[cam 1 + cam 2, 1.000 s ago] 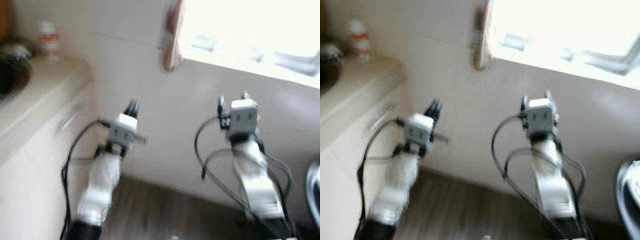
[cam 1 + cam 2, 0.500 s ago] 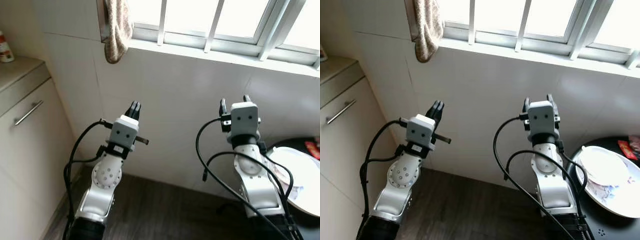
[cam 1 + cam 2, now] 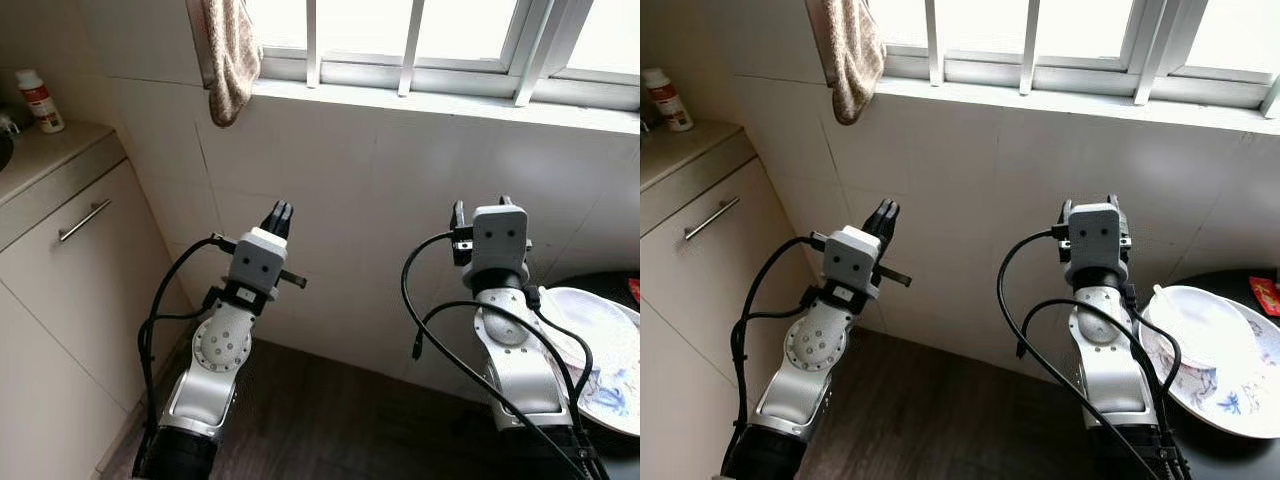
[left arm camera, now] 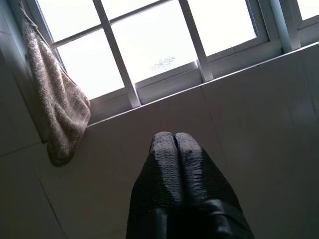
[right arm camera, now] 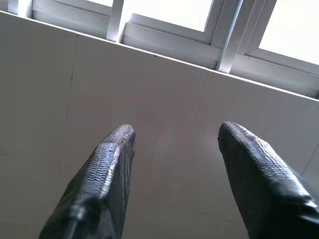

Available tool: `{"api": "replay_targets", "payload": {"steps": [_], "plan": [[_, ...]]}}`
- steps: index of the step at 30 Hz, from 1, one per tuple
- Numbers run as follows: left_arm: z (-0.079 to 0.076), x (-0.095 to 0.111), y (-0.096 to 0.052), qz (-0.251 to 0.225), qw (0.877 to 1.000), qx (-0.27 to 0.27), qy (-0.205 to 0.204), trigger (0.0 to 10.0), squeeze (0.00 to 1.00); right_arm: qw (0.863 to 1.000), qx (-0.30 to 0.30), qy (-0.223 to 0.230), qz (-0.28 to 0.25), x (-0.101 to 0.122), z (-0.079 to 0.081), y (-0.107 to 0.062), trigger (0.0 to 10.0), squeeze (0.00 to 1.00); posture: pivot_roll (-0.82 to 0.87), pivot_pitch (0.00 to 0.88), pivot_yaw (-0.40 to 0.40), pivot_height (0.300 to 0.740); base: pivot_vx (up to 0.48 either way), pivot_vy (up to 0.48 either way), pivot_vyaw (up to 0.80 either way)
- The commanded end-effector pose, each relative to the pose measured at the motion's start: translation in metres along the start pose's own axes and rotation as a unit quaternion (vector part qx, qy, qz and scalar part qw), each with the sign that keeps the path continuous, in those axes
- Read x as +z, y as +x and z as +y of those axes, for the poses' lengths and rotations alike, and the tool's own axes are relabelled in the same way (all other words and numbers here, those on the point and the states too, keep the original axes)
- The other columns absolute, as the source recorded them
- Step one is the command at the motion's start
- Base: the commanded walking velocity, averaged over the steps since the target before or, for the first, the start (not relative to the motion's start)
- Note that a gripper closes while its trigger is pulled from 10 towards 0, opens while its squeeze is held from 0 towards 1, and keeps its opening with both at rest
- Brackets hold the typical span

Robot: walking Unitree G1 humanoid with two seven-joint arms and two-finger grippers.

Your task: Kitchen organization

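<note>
At the far left I see a small white plastic bottle with a red label (image 3: 40, 100) standing upright on the beige countertop (image 3: 45, 160) near the wall. Beneath it is a cream cabinet front (image 3: 70, 290) with a horizontal brushed-metal bar handle (image 3: 84, 219). Above and to the right, a beige terry cloth (image 3: 231, 55) hangs from the white-framed barred window (image 3: 420, 45), draping over the sill onto the white tiled wall (image 3: 370, 190).

My left gripper (image 3: 281, 212) is raised in front of the tiled wall, below and right of the cloth, well apart from the cabinet. Its two ribbed black fingers (image 4: 164, 149) are pressed together along their length, clenched on nothing, and point up toward the window sill.

My right gripper (image 5: 174, 134) is held up at about the same height, also facing the wall under the window. Its fingers (image 5: 117, 149) stand wide apart, released, with bare tile between them. A black cable (image 3: 430, 310) loops beside this arm.

At the far right, a white round ceramic plate with blue floral markings (image 3: 1220, 365) rests on a dark round table (image 3: 1230, 440), just beside the right arm and untouched by either gripper. A small red packet (image 3: 1265, 290) lies at the table's far edge. Dark wood-look flooring (image 3: 330, 420) lies below.
</note>
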State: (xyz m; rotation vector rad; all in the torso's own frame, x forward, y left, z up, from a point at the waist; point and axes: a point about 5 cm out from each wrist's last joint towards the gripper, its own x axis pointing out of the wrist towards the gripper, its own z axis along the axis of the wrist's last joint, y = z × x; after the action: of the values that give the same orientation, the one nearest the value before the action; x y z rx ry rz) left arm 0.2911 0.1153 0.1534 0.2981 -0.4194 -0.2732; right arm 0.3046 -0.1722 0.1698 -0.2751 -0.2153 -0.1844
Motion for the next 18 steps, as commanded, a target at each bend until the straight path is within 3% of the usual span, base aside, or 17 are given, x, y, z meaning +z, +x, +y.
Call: {"api": "replay_targets", "payload": {"steps": [1,13,18], "plan": [[-0.002,0.001,0.004,-0.006,1.000,-0.006,-0.001,10.0,0.00,1.000,-0.015,-0.001,-0.005,0.004,-0.005,0.004,10.0,0.00,-0.10,0.000,-0.021,0.740,0.000,0.000,0.00],[0.000,0.000,0.004,-0.003,1.000,0.001,-0.003,10.0,0.00,0.997,-0.068,-0.016,-0.015,0.008,-0.024,0.014,10.0,0.00,-0.09,0.000,-0.035,0.740,0.000,0.000,0.00],[0.002,-0.002,0.002,0.001,1.000,0.006,0.000,10.0,0.00,0.992,-0.115,-0.037,-0.022,0.009,-0.049,0.021,10.0,0.00,-0.08,0.000,-0.039,0.740,0.000,0.000,0.00]]}}
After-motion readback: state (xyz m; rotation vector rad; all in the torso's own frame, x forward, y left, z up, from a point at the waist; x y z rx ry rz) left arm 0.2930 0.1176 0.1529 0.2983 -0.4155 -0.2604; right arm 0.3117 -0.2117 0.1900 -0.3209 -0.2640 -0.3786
